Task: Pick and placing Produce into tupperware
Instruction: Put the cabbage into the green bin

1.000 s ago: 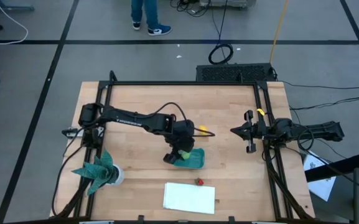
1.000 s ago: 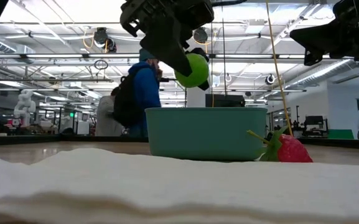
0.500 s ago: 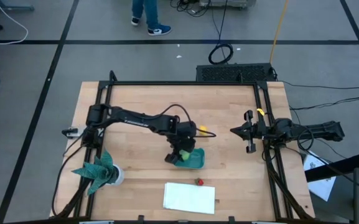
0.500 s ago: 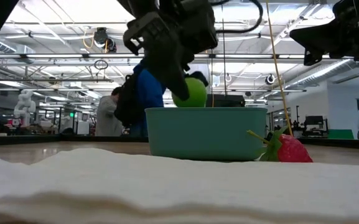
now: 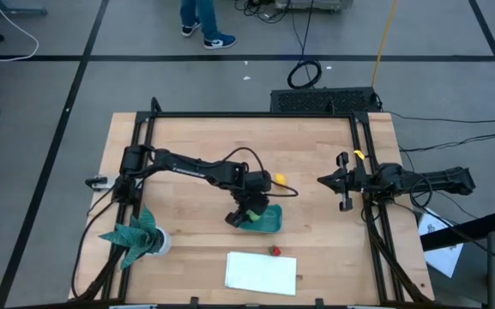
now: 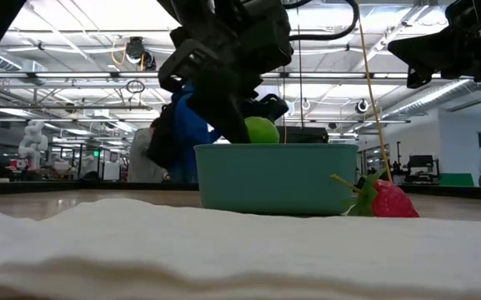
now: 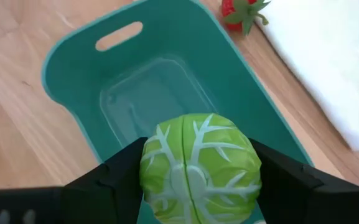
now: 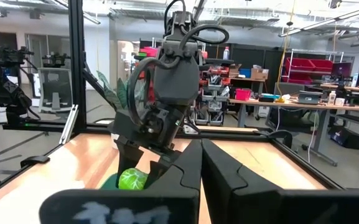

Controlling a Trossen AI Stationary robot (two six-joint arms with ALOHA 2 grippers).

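The green round piece [image 7: 199, 167], ribbed like a cabbage, sits between the fingers of my left gripper [image 7: 198, 183] just over the teal tupperware [image 7: 160, 81]. In the low view the green piece [image 6: 262, 131] dips behind the tupperware's rim [image 6: 276, 150]. The yellow lemon-like piece [image 5: 279, 179] lies on the wood just beyond the tupperware [image 5: 266, 220]. The red piece, a strawberry [image 5: 274, 251], lies on the table nearer the front. My right gripper [image 5: 322, 180] waits shut, raised at the table's right side. My left gripper pinches the green round piece by its two opposite sides [image 7: 149, 177] between its two fingers [image 7: 114, 180]. The fingers slant down from the table's left side. The piece is lifted clear, above the tupperware's near-left part, with its lower half below the rim in the low view.
A flat white rectangle [image 5: 262, 272] lies near the front edge, beside the strawberry [image 6: 386, 200]. A teal leafy plant in a white pot [image 5: 137, 233] stands front left. A black frame [image 5: 256, 116] borders the table. A person stands beyond the table [image 6: 192, 125].
My left gripper has come down toward the tupperware with the green piece and rolled a little. The piece hung well above the rim before; now its lower part is behind the rim in the low view.
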